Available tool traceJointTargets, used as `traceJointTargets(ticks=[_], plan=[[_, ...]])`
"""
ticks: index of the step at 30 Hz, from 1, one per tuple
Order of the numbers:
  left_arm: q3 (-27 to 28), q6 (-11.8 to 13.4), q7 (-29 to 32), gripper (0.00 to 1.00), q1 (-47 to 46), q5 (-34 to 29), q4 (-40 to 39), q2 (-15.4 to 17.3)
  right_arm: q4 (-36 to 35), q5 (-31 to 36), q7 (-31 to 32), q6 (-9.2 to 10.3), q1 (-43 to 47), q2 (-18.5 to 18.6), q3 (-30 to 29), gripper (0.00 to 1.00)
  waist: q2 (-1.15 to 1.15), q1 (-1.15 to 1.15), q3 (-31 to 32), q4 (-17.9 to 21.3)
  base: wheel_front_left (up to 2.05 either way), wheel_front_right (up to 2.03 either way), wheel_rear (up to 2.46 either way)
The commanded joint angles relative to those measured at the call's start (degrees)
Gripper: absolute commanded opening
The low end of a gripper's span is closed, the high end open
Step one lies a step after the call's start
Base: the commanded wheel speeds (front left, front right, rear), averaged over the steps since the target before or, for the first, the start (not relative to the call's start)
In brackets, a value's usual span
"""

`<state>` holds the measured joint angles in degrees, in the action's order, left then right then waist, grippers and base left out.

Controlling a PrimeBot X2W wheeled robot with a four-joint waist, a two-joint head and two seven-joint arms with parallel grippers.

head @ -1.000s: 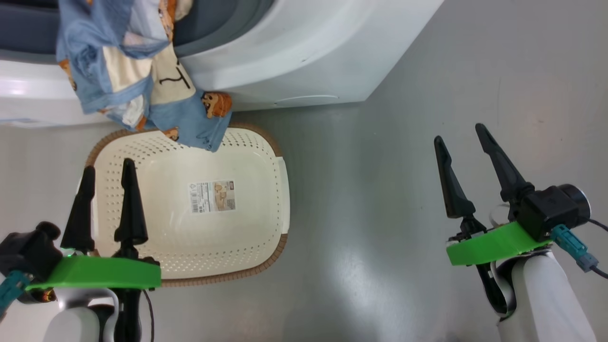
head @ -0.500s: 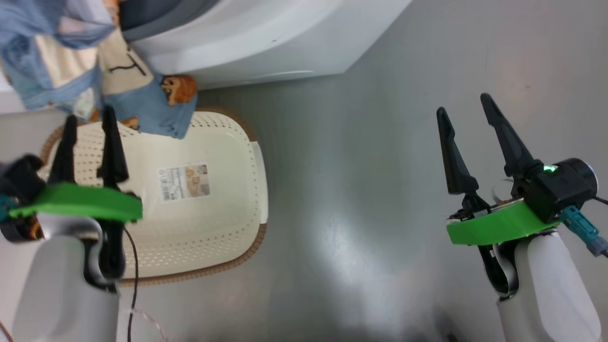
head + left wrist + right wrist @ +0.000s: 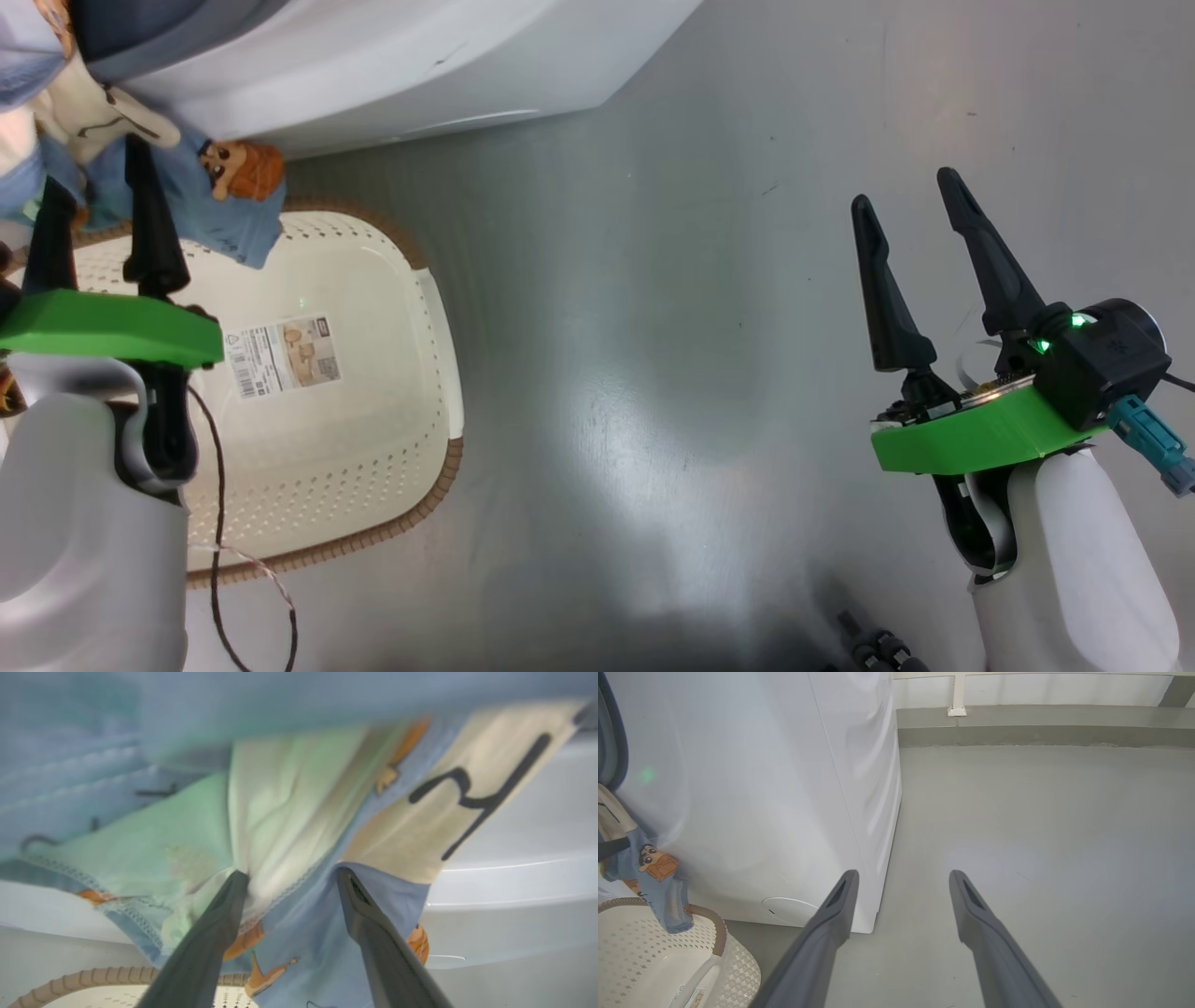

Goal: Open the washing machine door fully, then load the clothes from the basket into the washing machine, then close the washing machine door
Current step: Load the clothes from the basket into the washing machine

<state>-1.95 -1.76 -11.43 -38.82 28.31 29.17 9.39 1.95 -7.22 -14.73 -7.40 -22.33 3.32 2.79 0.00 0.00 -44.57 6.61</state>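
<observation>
- The left gripper (image 3: 93,168) is at the far left, above the far-left part of the basket. Its fingers point towards the washing machine and its jaws are spread wide, gripping nothing. In the left wrist view its tips (image 3: 290,873) are right up against the hanging fabric.
- The clothes (image 3: 224,201) spill out of the machine's opening and hang lengthwise down its front. The lower end, with a bear print, points down at the basket's far rim.
- The basket (image 3: 425,495) stands on the floor just in front of the machine, its long side running across the head view. On its smooth bottom is a printed label (image 3: 280,355).
- The washing machine (image 3: 373,56) fills the upper left, with a strip of grey seal (image 3: 140,28) where the clothes come out.
- The right gripper (image 3: 904,187) hangs over bare grey floor (image 3: 653,327), well apart from the basket. Its jaws are wide and it carries nothing.
</observation>
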Motion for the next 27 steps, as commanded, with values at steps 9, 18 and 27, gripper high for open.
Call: traceJointTargets(ticks=[9,18,27], plan=[[2.47,0.44,-2.83,1.00,-1.32,-0.27,0.53,1.21,-1.34,-0.33,-0.27,-0.09,0.70,-0.45,1.08,1.00,0.00,0.00,-0.17,-0.55,0.00,0.00,0.00],[4.17,0.79,-3.52,1.00,-2.47,-1.51,0.07,0.15,-1.33,-0.17,-0.27,-0.09,0.69,-0.45,1.17,1.00,0.00,0.00,-0.31,-0.53,0.00,0.00,0.00],[6.34,0.15,-3.55,0.00,-2.17,-4.43,-1.86,-1.42,-1.27,-0.32,-0.27,-0.09,0.70,-0.45,1.03,1.00,0.00,0.00,-0.21,-0.48,0.00,0.00,0.00]])
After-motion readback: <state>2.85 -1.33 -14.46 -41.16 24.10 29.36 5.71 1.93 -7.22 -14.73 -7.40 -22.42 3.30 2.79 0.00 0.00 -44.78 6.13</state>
